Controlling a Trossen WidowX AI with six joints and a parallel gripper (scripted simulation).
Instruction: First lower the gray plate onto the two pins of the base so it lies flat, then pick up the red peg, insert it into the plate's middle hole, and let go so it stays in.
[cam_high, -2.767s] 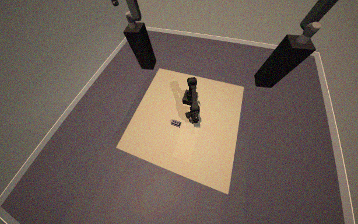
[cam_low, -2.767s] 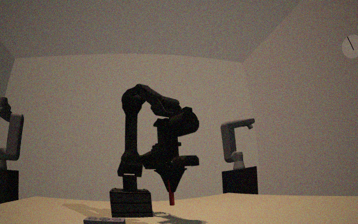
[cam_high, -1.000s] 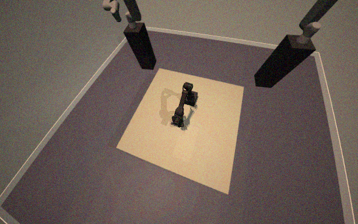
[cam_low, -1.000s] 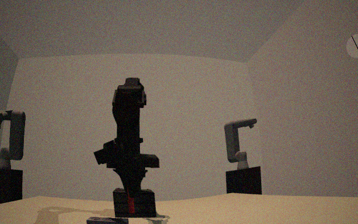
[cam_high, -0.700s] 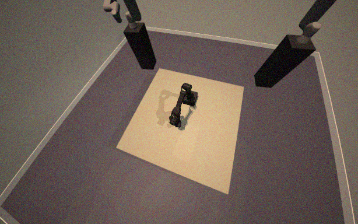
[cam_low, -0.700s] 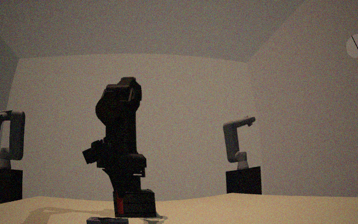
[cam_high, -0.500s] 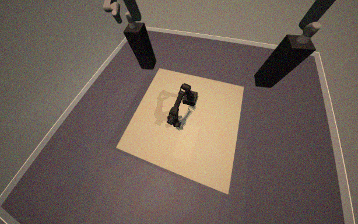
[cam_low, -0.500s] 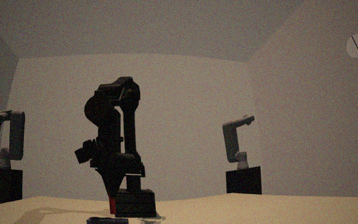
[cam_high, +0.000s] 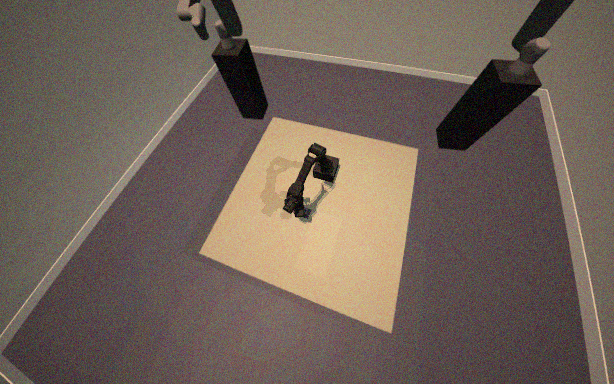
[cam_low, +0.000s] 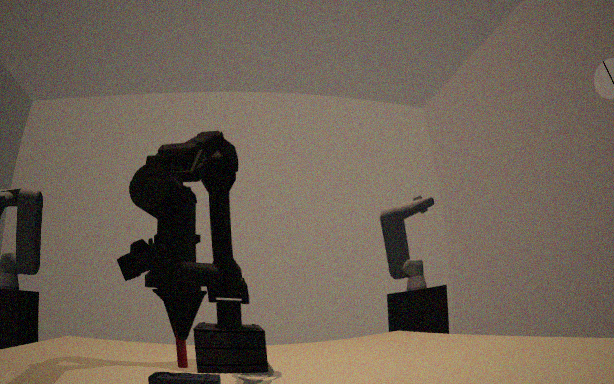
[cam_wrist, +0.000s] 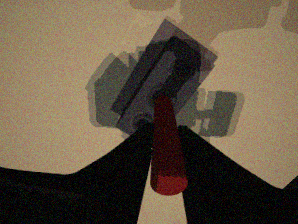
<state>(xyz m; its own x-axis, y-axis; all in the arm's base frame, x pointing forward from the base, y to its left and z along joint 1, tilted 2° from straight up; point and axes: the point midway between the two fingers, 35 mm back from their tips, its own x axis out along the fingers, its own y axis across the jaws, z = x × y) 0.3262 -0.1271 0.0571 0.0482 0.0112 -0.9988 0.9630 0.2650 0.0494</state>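
Note:
My gripper (cam_low: 183, 338) (cam_wrist: 165, 131) is shut on the red peg (cam_low: 182, 354) (cam_wrist: 167, 155), which points down between the fingertips. In the exterior view the peg's lower end shows a little above the dark block of plate and base (cam_low: 184, 379). In the wrist view the gray plate (cam_wrist: 145, 102) lies beyond the peg, turned diagonally and in the arm's shadow. The peg's far end overlaps the plate's middle in that view, so the middle hole is hidden. The pins and the seam between plate and base cannot be made out. In the top view the plate and base (cam_high: 303, 213) show dark beside the gripper.
The arm's own base block (cam_high: 326, 168) (cam_low: 231, 348) stands behind the plate and base. Two dark pedestals (cam_high: 242, 80) (cam_high: 487, 105) carrying other arms stand beyond the pale mat (cam_high: 360, 240). The arm's shadow falls around the plate.

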